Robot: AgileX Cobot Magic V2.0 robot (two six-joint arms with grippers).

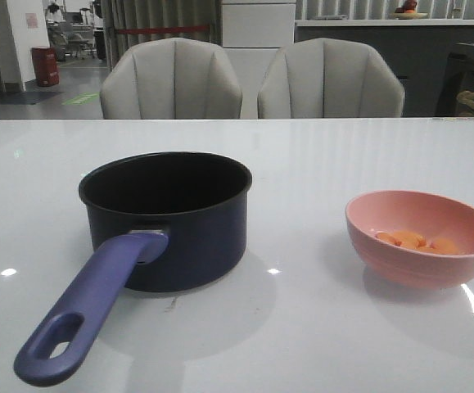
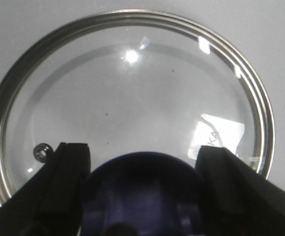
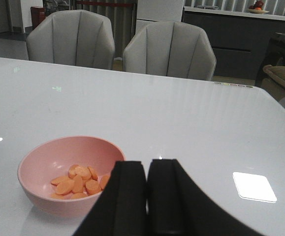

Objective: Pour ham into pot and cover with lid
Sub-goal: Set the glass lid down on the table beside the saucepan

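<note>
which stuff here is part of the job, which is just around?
Job:
ham in pink bowl
pot
lid, left claw open around its knob
right claw, shut, near the bowl

Just around:
two grey chairs behind the table

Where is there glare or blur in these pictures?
Front view: small bright glints on the table beside the pot. Left wrist view: light spots on the lid; its knob is dark and blurred. Right wrist view: a bright square reflection on the table, sharp ham.
</note>
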